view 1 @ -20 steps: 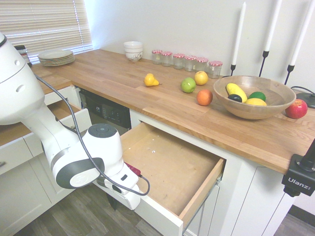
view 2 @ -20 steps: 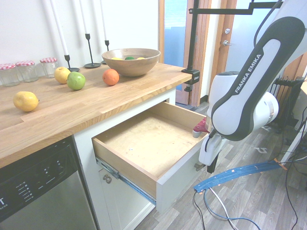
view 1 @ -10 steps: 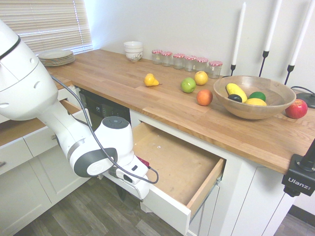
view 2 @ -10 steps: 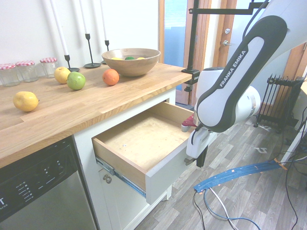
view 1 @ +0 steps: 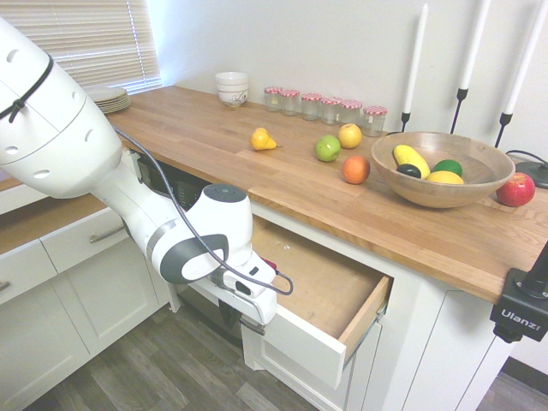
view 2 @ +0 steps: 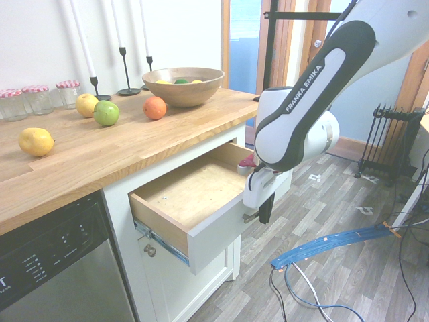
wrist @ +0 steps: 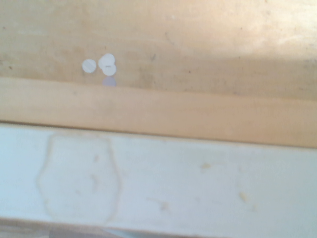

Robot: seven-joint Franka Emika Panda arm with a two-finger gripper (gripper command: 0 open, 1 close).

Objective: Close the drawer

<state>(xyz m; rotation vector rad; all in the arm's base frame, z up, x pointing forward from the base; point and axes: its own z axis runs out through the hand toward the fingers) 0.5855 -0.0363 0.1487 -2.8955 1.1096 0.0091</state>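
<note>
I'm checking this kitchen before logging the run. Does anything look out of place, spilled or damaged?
The drawer stands partly open, with the gripper at its white front. A faint ring stain marks the front's top edge. Fruit lies loose on the counter; nothing is spilled or broken.

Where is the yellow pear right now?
The yellow pear lies on the wooden counter, left of the green apple in the first exterior view.
</note>
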